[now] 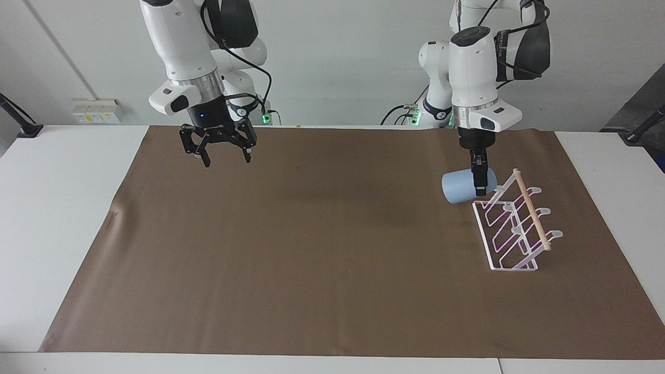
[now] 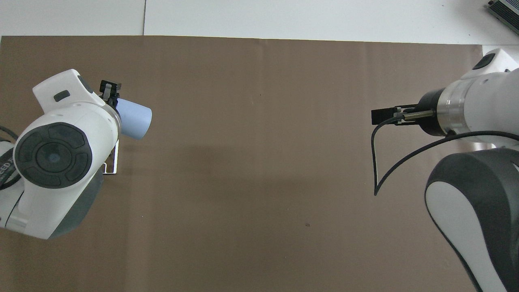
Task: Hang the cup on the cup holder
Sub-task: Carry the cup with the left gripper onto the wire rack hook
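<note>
- Over at the left arm's end of the table, the left claw points down at a slant and is clamped on the cup; the light-blue cup is held on its side up in the air, its wide mouth turned toward the middle of the table
- the cup hangs just beside the rack, at the end of it closest to the robots; from the facing view it looks right next to the top end of the wooden rod, but I can't tell if it's actually touching
- the rack itself is white wire with slanted prongs, sitting on the brown mat; none of its prongs has anything on it
- from overhead the left arm covers nearly all of the rack, only a corner of its base pokes out; the cup sticks out from under the wrist
- the right claw is up over the mat toward the right arm's end, fingers spread wide with nothing in them; that arm is moving away toward its own end
</note>
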`<state>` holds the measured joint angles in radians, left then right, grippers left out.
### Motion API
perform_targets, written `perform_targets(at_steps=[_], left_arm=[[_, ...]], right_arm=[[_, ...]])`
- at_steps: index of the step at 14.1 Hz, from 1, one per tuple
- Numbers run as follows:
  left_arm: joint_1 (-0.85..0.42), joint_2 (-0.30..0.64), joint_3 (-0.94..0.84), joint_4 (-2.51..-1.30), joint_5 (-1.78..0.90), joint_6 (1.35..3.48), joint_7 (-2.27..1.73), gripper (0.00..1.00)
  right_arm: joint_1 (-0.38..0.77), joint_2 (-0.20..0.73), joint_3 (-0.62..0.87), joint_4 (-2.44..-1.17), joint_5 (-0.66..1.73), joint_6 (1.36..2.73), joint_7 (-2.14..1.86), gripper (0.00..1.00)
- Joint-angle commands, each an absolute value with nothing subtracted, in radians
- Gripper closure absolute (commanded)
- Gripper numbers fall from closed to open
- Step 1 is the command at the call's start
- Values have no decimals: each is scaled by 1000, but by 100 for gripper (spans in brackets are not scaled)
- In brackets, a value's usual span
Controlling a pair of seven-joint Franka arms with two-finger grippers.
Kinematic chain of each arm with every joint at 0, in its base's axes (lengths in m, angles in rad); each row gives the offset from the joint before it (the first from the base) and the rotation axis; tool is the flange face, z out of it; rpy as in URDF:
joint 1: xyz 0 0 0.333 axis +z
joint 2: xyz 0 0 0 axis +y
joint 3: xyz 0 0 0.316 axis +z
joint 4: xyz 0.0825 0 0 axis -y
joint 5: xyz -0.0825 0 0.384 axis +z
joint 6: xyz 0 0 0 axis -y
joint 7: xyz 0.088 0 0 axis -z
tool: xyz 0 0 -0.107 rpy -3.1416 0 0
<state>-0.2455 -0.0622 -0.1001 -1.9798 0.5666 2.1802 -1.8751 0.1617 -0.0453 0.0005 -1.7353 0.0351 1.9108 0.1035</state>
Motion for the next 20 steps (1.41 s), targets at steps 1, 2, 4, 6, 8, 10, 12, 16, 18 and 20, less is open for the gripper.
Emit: perform_targets(at_steps=[1,2,4,6,8,10,12,16,18,20], left_arm=[[-210,-8,-107,-1991,750,2236,-1998,100],[-201,1,-106,-1991,793,2247,-2000,100],[-169,38,-107,-1982,902,2256,-2002,100],[-144,43,-106,-1971,946,2273,-2000,100],[-132,48,-106,-1967,992,2279,-2000,100],[-123,52,-104,-1945,1015,2283,-2000,100],[-110,71,-104,-1933,1022,2287,-1997,100],[-75,78,-104,-1940,1066,2345,-1999,100],[-71,80,-104,-1947,1068,2373,-1999,100],[-46,81,-104,-1956,1069,2388,-1997,100]], right_arm=[[130,-41,5,-1665,-12,1833,118,0],[117,-41,5,-1642,-15,1800,118,0],[92,-41,6,-1589,-15,1731,118,0],[71,-41,5,-1553,-15,1675,117,0],[48,-43,3,-1529,-17,1623,117,0],[6,-51,5,-1526,-12,1594,117,0],[-3,-70,5,-1558,-2,1589,120,0],[-15,-92,3,-1606,-17,1582,82,0],[-29,-69,5,-1580,-52,1531,17,0],[-32,-31,5,-1527,-46,1479,15,0]])
